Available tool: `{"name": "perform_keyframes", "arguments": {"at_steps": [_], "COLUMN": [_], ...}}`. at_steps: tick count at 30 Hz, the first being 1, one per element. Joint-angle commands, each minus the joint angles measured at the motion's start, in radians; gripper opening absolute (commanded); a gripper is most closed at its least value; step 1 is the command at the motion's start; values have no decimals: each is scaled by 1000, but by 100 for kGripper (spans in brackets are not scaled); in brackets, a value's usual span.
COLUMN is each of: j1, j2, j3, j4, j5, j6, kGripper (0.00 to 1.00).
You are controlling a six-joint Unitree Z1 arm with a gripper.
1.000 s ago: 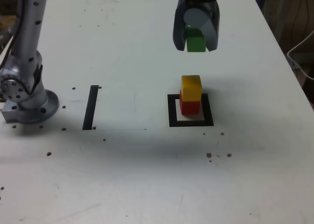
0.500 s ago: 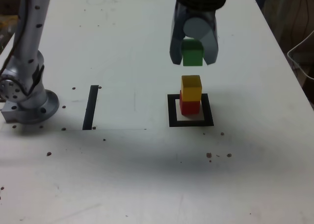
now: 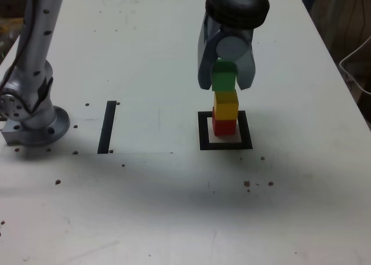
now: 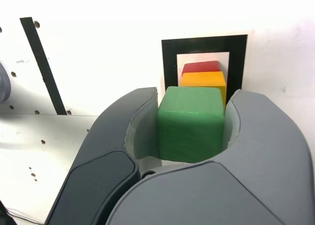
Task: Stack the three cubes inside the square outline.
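Observation:
A red cube [image 3: 224, 125] sits inside the black square outline [image 3: 203, 134], and a yellow cube [image 3: 225, 103] rests on top of it. My gripper [image 3: 225, 81] is shut on the green cube [image 3: 224, 79], holding it directly over the yellow cube, still clear of it. In the wrist view the green cube [image 4: 190, 123] is clamped between both fingers of the gripper [image 4: 191, 129], with the yellow cube [image 4: 204, 80], the red cube [image 4: 201, 67] and the square outline [image 4: 170, 62] beyond it.
A straight black tape strip [image 3: 108, 126] lies on the white table [image 3: 174, 207] at the exterior view's left. The arm's grey base [image 3: 32, 117] stands further left. Small dark specks dot the table. The table's edge runs along the exterior view's right.
My gripper has come across with the green cube, from beyond the stack to just over the yellow cube. The red and yellow cubes have not moved.

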Motion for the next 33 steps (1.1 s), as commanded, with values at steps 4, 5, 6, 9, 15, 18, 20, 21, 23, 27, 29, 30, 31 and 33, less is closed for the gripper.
{"name": "perform_keyframes", "arguments": {"at_steps": [4,5,6,9,15,18,20,21,23,27,29,30,31,33], "j1": [-14,-15,-16,-17,-12,-6,-3,-2,-1,-1,-1,0,0,2], "j2": [-2,-2,-2,0,9,14,16,17,19,21,21,22,23,26], "j3": [5,3,2,1,-2,-5,-6,-6,-5,-4,-3,-3,-3,-1], "j4": [14,13,13,11,3,3,3,3,3,2,1,0,0,-2], "j5": [-16,-18,-20,-22,-24,-26,-27,-28,-31,-39,-40,-40,-39,-38], "j6": [-15,-18,-20,-23,-30,-30,-29,-29,-28,-28,-28,-28,-28,-28], "kGripper": [5,5,5,5,6,7,7,8,8,10,12,13,14,17]}}
